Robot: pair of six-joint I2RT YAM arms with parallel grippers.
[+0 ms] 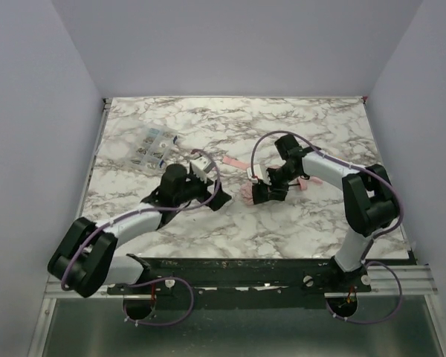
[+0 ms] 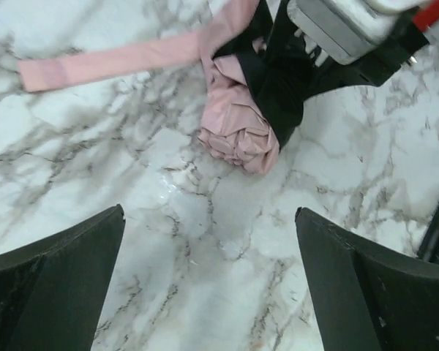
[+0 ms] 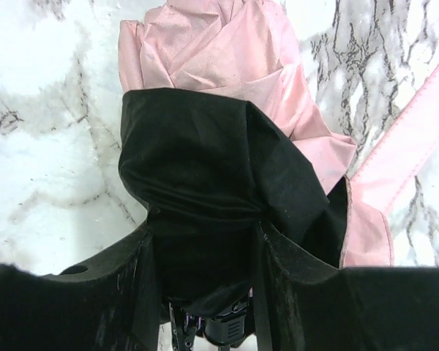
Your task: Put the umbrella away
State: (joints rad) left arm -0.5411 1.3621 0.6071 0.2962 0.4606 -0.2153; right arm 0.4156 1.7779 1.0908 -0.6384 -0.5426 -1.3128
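Note:
The umbrella lies folded on the marble table, pale pink fabric wrapped in a black band. Its pink strap trails loose to the left over the table. My right gripper is shut on the umbrella at the black band, with one finger pressed against each side. The pink tip sticks out beyond the fingers. My left gripper is wide open just short of the pink end, with only bare marble between its fingers. A small pink piece shows behind the right wrist.
A clear plastic compartment box with small items lies at the back left of the marble table. Purple walls close in the back and both sides. The two grippers sit close together near the table's middle.

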